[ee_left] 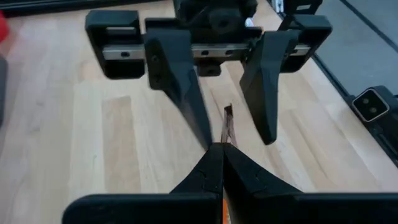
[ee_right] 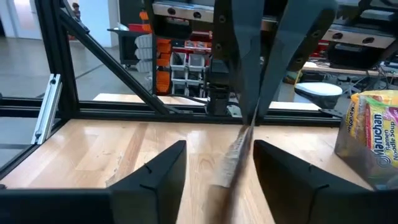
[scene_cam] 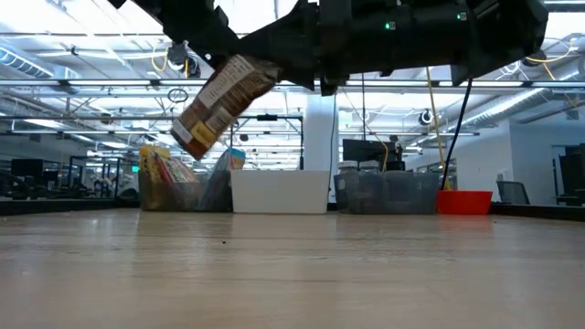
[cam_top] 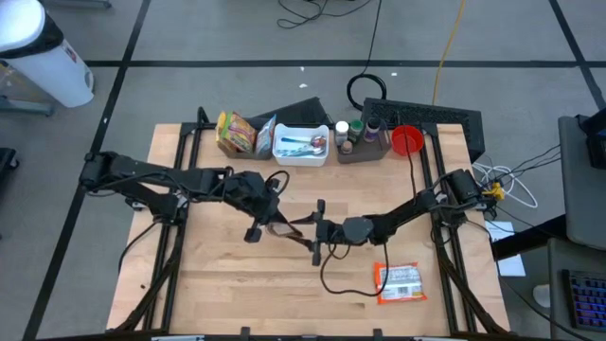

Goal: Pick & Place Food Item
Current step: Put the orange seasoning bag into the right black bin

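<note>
A brown food packet (scene_cam: 219, 105) hangs in the air over the middle of the table (cam_top: 218, 284), between my two grippers. My left gripper (cam_top: 273, 218) comes from the table's left and is shut on the packet (cam_top: 285, 226). My right gripper (cam_top: 305, 228) comes from the right and is open. Its two fingers (ee_left: 180, 93) stand on either side of the packet's free edge (ee_left: 227, 118) without touching it. The right wrist view shows the packet edge-on (ee_right: 238, 155) between my right fingers (ee_right: 158, 171). My left gripper pinches the packet between its two shut fingers (ee_left: 249, 171), and the thin packet edge (ee_left: 226, 134) sticks out past the fingertips. The fingers come from the table's left, slanting down. The packet is lifted clear of the table and hangs tilted (scene_cam: 196, 128).
An orange packet (cam_top: 400, 281) lies near the table's front right. At the far edge stand noodle-soup packs (cam_top: 239, 133), a white bin (cam_top: 301, 144), a grey tray with bottles (cam_top: 365, 142) and a red cup (cam_top: 407, 140).
</note>
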